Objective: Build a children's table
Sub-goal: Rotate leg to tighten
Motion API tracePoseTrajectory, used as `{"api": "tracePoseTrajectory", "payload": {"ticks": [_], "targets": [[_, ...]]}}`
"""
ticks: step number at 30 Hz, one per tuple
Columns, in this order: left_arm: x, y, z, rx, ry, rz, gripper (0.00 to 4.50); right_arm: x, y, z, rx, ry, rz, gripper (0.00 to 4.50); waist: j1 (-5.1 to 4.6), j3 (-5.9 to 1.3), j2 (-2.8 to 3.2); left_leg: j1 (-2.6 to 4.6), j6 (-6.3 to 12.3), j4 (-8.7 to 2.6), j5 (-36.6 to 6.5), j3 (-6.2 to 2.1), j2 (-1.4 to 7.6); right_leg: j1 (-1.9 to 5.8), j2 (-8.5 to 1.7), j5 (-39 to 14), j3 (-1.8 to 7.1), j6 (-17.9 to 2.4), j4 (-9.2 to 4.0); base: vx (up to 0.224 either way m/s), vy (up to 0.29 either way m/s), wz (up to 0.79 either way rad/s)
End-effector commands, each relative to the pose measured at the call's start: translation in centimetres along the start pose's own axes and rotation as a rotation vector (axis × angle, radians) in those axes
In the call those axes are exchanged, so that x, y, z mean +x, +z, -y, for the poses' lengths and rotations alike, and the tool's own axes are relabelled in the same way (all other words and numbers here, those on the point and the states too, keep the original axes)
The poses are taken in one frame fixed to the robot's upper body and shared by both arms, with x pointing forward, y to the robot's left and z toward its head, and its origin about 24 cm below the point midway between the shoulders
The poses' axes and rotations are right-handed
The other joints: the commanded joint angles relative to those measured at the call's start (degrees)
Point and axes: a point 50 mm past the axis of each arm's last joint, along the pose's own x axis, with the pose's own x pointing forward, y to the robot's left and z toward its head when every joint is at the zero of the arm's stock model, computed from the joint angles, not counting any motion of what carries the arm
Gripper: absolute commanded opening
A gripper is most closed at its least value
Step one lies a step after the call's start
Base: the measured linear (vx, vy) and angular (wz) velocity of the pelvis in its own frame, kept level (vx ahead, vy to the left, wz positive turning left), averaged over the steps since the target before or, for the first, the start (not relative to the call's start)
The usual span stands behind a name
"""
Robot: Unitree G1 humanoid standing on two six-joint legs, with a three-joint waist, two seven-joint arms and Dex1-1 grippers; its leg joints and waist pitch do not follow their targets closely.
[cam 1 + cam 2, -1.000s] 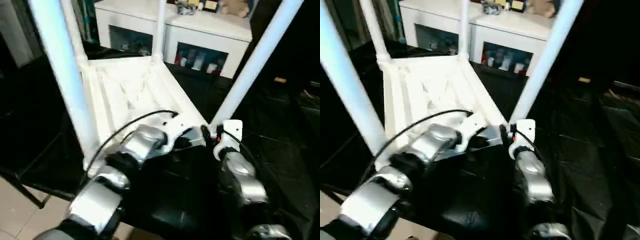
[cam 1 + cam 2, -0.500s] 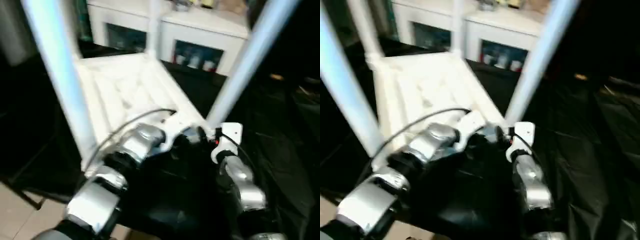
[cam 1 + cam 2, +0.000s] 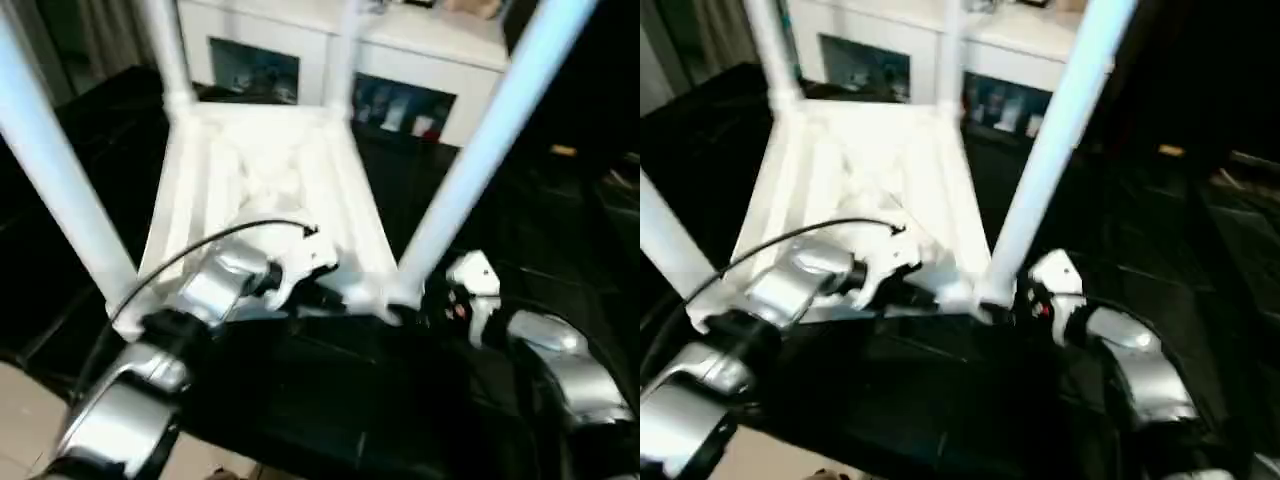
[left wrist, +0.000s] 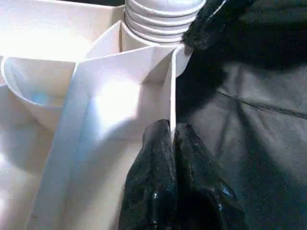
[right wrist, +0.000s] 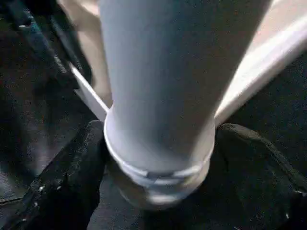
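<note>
White cabinet (image 3: 400, 60) against far side of room, glass doors (image 3: 255, 70) showing small colourful items inside, too blurred to name. Few small objects on cabinet top, unclear. Black crinkled sheet (image 3: 560, 230) covering counter in front of cabinet, running right of it, glossy highlights on folds. Small orange-yellow spot (image 3: 562, 152) on black sheet, right of cabinet. Pale tiled floor (image 3: 40, 420) well in front of cabinet, left corner. Grey curtain-like surface (image 3: 715, 30) left of cabinet.

No legible text, label, brand, number or sign on anything in view.
</note>
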Motion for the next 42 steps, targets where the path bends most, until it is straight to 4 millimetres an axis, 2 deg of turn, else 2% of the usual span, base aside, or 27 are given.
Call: {"api": "tracePoseTrajectory", "payload": {"ticks": [1,2,4,5,6,7,12,17,24,27,28,29,30,31,32,33,34,37,39,40,42], "targets": [[1.0,0.3,1.3,-0.002,-0.117,0.034,0.0,-0.4,0.7,0.7,-0.01,-0.008,0.013,3.79,0.27,-3.31,-0.27,1.6,5.31,-3.12,-9.47,-0.2,1.48,2.58,-1.94,2.26,0.83,-16.16,-2.37,0.0,0.0,0.0],[0.9,0.2,1.3,-0.005,-0.117,0.034,0.0,-0.2,0.8,0.8,0.001,0.006,0.021,3.79,0.28,-3.31,-0.41,1.6,5.11,-3.14,-9.69,-0.19,1.46,2.56,-1.91,1.64,0.82,-16.0,-2.41,0.0,0.0,0.0],[0.9,0.2,1.4,-0.006,-0.119,0.034,0.0,-0.2,0.8,0.8,0.005,0.01,0.023,3.79,0.32,-3.25,-0.28,1.65,4.43,-3.22,-10.61,-0.24,1.46,2.43,-1.93,-0.24,0.83,-15.56,-2.52,0.0,0.0,0.0],[1.0,0.2,1.4,-0.011,-0.117,0.034,0.0,-0.1,0.7,0.7,0.016,0.024,0.03,3.79,0.32,-3.24,-0.55,1.61,4.16,-3.19,-10.85,-0.25,1.41,2.45,-1.96,-1.21,0.83,-15.15,-2.59,0.0,0.0,0.0],[1.0,0.2,1.4,-0.014,-0.116,0.034,0.0,-0.1,0.7,0.7,0.023,0.031,0.034,3.79,0.4,-3.17,-0.41,1.55,3.84,-3.27,-11.2,-0.3,1.41,2.4,-2.0,-2.51,0.84,-14.77,-2.69,0.0,0.0,0.0],[1.0,0.1,1.4,-0.015,-0.114,0.033,0.0,0.0,0.6,0.6,0.026,0.034,0.034,3.65,0.38,-3.24,-0.46,1.56,3.55,-3.23,-11.15,-0.33,1.39,2.42,-2.01,-2.78,0.85,-14.52,-2.64,0.0,0.0,0.0],[1.0,0.0,1.4,-0.019,-0.109,0.025,0.0,-0.1,0.0,0.5,0.039,0.05,0.021,3.31,0.47,-3.39,-0.48,1.49,3.9,-3.0,-9.71,-0.33,1.25,2.5,-1.95,-0.79,0.84,-14.49,-2.34,0.0,0.0,0.0],[1.0,-0.1,1.5,-0.023,-0.112,0.015,0.0,-0.1,-0.1,0.7,0.05,0.041,0.028,2.91,0.51,-3.54,-0.37,1.44,4.65,-2.74,-8.06,-0.29,1.16,2.6,-1.87,2.11,0.79,-15.4,-2.0,0.0,0.0,0.0],[1.1,-0.3,1.5,-0.029,-0.119,0.002,0.0,0.0,-0.1,0.9,0.055,0.03,0.038,2.75,0.44,-3.3,-0.21,1.47,3.19,-2.95,-11.89,-0.46,1.23,2.41,-1.92,-3.4,0.8,-14.75,-2.47,0.0,0.0,0.0],[1.1,-0.6,1.5,-0.041,-0.115,-0.005,0.0,0.3,-0.2,1.0,0.059,-0.011,0.059,2.74,0.25,-3.24,-0.02,1.52,1.8,-3.19,-14.59,-0.6,1.24,2.23,-1.99,-6.78,0.82,-13.98,-2.77,0.0,0.0,0.0],[1.2,-0.6,1.4,-0.054,-0.094,0.001,0.0,0.5,-0.4,1.3,0.064,-0.077,0.06,2.74,0.23,-3.28,0.22,1.54,1.53,-3.22,-14.66,-0.64,1.25,2.22,-2.01,-6.73,0.83,-13.95,-2.74,0.0,0.0,0.0],[1.3,-0.7,1.3,-0.062,-0.079,0.006,0.0,0.6,-0.5,1.5,0.067,-0.117,0.057,2.74,-0.01,-3.22,0.03,1.43,1.12,-3.33,-15.02,-0.67,1.16,2.26,-1.89,-6.99,0.79,-13.76,-2.78,0.0,0.0,0.0],[1.5,-0.6,1.0,-0.073,-0.033,0.021,0.0,0.8,-0.7,1.8,0.079,-0.179,0.058,2.74,-0.1,-3.25,0.26,1.4,0.61,-3.4,-15.25,-0.73,1.11,2.29,-1.91,-7.44,0.78,-13.5,-2.78,0.0,0.0,0.0],[1.8,-0.5,0.6,-0.093,0.018,0.037,0.0,1.0,-0.8,2.0,0.099,-0.236,0.068,2.74,-0.43,-3.17,0.09,1.44,-0.01,-3.47,-15.87,-0.69,1.03,2.09,-1.87,-8.42,0.78,-13.3,-3.01,0.0,0.0,0.0],[1.9,-0.4,0.4,-0.107,0.05,0.047,0.0,1.2,-0.9,2.1,0.114,-0.267,0.075,2.74,-0.45,-3.22,0.19,1.54,-0.35,-3.45,-16.35,-0.74,0.98,2.16,-1.87,-9.25,0.73,-13.1,-3.03,0.0,0.0,0.0],[2.3,-0.3,0.0,-0.121,0.093,0.056,0.0,1.4,-1.0,2.2,0.146,-0.334,0.089,2.74,-0.61,-3.24,0.06,1.44,-0.51,-3.42,-16.71,-0.78,0.93,2.23,-1.89,-10.31,0.76,-12.67,-3.15,0.0,0.0,0.0],[2.4,-0.2,-0.1,-0.129,0.116,0.061,0.0,1.6,-1.1,2.3,0.168,-0.375,0.096,2.73,-0.66,-3.24,0.23,1.68,-0.64,-3.41,-17.56,-0.69,0.9,1.86,-1.91,-11.53,0.87,-12.33,-3.42,0.0,0.0,0.0],[3.6,0.1,-1.0,-0.18,0.252,0.063,0.0,2.8,-1.6,2.7,0.279,-0.622,0.113,2.73,-0.97,-3.36,0.13,1.42,-0.9,-3.4,-16.16,-0.72,0.72,2.0,-1.78,-10.82,0.85,-11.65,-3.35,0.0,0.0,0.0],[4.2,0.2,-1.3,-0.202,0.303,0.05,0.0,3.4,-1.8,2.6,0.323,-0.712,0.108,2.73,-1.11,-3.51,0.14,1.47,-0.34,-3.24,-15.47,-0.63,0.74,2.03,-1.72,-9.87,0.89,-11.46,-3.34,0.0,0.0,0.0],[4.7,0.3,-1.5,-0.219,0.347,0.04,0.0,4.0,-1.9,2.4,0.348,-0.777,0.097,2.73,-1.24,-3.4,0.48,1.5,-0.65,-3.35,-15.26,-0.6,0.71,1.71,-1.67,-9.67,0.93,-11.39,-3.35,0.0,0.0,0.0],[5.0,0.4,-1.6,-0.228,0.371,0.035,0.0,4.4,-1.8,2.2,0.359,-0.811,0.095,2.73,-1.28,-3.52,0.38,1.6,-0.84,-3.36,-15.61,-0.65,0.65,1.87,-1.59,-9.88,0.82,-11.04,-3.37,0.0,0.0,0.0]]}}
